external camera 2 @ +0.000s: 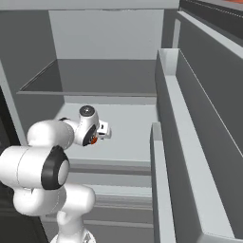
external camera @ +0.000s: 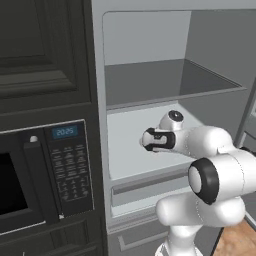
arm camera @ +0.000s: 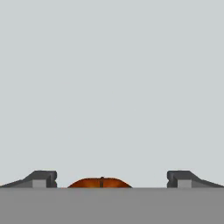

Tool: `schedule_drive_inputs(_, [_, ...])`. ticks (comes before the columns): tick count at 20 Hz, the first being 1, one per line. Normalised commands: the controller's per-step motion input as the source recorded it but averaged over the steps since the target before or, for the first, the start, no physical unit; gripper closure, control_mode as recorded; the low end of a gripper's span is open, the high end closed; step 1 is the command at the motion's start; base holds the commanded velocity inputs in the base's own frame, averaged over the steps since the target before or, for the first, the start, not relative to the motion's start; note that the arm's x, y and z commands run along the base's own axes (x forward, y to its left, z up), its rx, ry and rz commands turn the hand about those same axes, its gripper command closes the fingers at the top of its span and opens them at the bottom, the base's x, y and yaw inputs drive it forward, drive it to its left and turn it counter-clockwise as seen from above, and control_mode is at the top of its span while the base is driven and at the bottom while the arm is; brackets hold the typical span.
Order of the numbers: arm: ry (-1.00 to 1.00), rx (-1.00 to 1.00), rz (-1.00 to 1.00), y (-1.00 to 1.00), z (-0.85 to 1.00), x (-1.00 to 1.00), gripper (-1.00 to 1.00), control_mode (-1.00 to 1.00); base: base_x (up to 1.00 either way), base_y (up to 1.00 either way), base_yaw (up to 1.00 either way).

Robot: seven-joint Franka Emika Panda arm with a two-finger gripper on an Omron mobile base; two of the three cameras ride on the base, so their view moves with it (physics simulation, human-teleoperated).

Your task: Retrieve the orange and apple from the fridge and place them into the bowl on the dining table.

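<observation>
With the jaws spread wide and empty, the gripper (arm camera: 112, 179) straddles the apple (arm camera: 99, 182) at the bottom centre of the hand view, inside the open fridge (external camera: 150, 80); advance until the fruit sits deep between the fingertips (arm camera: 41, 178), then close evenly.

I'm reading one thing here: the small blue display (external camera: 66, 132) at the top of the black microwave's control panel (external camera: 69, 170) is showing pale digits that look like 20:25. The rows of keypad buttons beneath it are carrying markings too small and blurred for me to make out. I'm finding nothing else legible.
</observation>
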Motion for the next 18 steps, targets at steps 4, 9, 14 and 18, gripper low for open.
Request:
schedule_drive_inputs(4, [0.0, -0.01, -0.07, 0.0, -0.88, -0.26, -1.0, -1.0, 0.0, 0.0, 0.0])
schedule_drive_inputs(9, [0.02, 0.0, -0.07, 0.0, -0.89, -0.45, -1.0, -1.0, 0.0, 0.0, 0.0])
schedule_drive_inputs(14, [0.02, 0.0, -0.06, 0.0, -0.69, -0.99, -1.0, -1.0, 0.0, 0.0, 0.0])
schedule_drive_inputs(18, [0.0, 0.0, -0.05, 0.0, -0.53, -0.76, -1.0, -1.0, 0.0, 0.0, 0.0])
